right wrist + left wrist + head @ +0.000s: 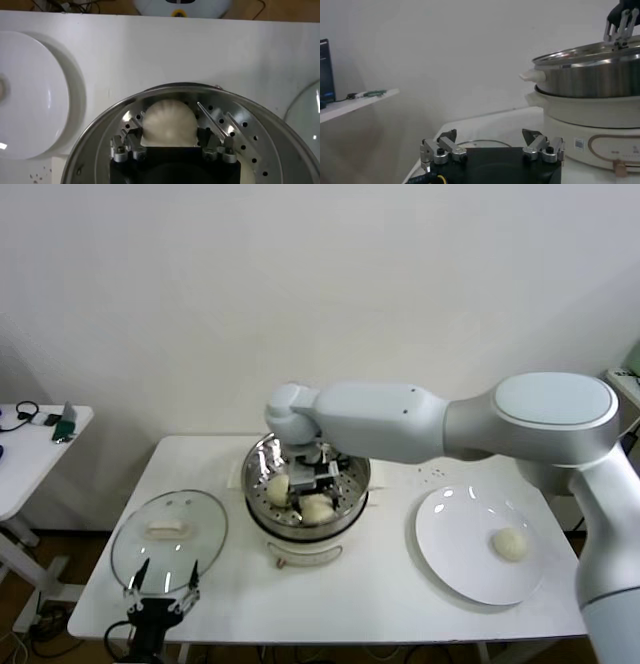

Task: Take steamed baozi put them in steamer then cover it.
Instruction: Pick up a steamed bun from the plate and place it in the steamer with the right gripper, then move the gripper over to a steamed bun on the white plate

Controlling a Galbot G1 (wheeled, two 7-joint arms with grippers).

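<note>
The steamer point(262, 469) stands mid-table on its white cooker base point(305, 552). My right gripper point(316, 482) reaches down into it and is opening around a cream-white baozi point(317, 508). The right wrist view shows that bun point(169, 117) between the right gripper's point(169, 129) fingers, on the perforated steamer floor point(235, 130). A second baozi point(278, 487) lies in the steamer beside it. One baozi point(510, 544) stays on the white plate point(450, 554). My left gripper point(160, 599) is open and empty at the table's front left; it also shows in its wrist view point(492, 139).
The clear glass lid point(135, 559) with a white handle point(165, 530) lies flat left of the steamer, just beyond the left gripper. A small side table point(40, 449) with cables stands far left. The steamer point(590, 80) rises right of the left gripper's view.
</note>
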